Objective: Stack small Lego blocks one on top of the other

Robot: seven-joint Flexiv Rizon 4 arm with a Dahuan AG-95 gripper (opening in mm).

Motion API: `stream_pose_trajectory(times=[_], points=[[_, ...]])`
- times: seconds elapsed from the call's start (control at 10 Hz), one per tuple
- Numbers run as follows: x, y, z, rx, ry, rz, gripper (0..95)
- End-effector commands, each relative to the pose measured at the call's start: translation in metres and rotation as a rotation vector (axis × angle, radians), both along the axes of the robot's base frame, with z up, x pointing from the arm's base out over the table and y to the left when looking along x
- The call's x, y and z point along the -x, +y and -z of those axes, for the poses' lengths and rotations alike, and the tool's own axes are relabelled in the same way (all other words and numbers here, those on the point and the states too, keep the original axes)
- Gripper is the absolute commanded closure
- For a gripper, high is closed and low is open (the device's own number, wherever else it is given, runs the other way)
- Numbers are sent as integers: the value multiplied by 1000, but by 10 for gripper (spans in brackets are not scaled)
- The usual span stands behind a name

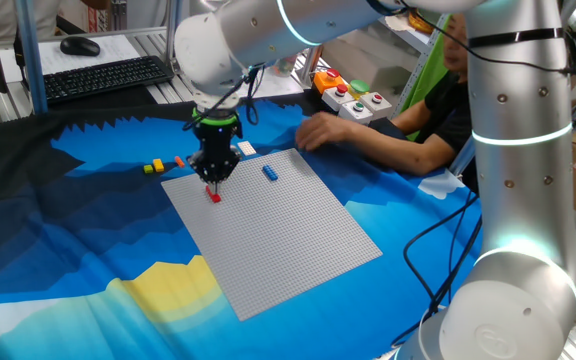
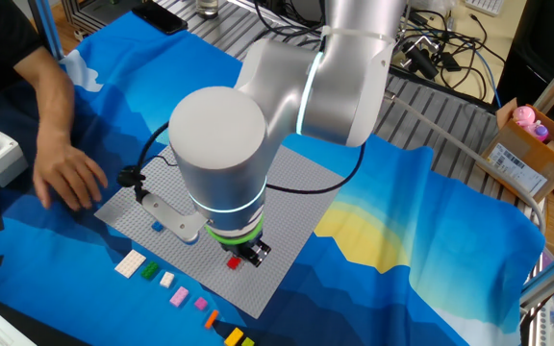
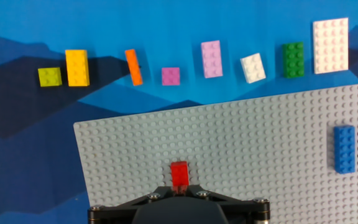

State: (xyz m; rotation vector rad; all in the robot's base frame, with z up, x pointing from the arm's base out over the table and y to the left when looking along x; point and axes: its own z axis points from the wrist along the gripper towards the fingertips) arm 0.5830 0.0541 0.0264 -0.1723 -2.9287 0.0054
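Note:
My gripper [image 3: 179, 190] is shut on a small red brick [image 3: 179, 173] and holds it at the far left part of the grey baseplate [image 3: 260, 143]. The red brick also shows under the fingers in one fixed view [image 1: 214, 196] and in the other fixed view [image 2: 235, 261]. A blue brick [image 3: 344, 148] sits on the plate at the right. Beyond the plate, on the cloth, lies a row of bricks: lime [image 3: 50, 76], yellow [image 3: 78, 67], orange [image 3: 133, 66], small pink [image 3: 171, 76], pink [image 3: 211, 59], white [image 3: 253, 68], green [image 3: 293, 60] and a larger white one [image 3: 330, 46].
A person's hand [image 1: 318, 130] rests on the cloth at the plate's far corner; it also shows in the other fixed view [image 2: 70, 178]. A button box [image 1: 353, 98] and a keyboard [image 1: 108, 78] stand behind. The blue cloth covers the table.

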Motion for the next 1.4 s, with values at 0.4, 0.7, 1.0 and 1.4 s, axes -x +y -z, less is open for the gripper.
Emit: stream_pose_trajectory(times=[0.4,0.7,1.0,1.4], points=[[-39,-14,-14,18,-15,-10,760],[-67,-40,-15,13,-23,-37,760],[-72,-52,-9,39,-23,-71,760],[-79,-74,-1,51,-29,-123,570]])
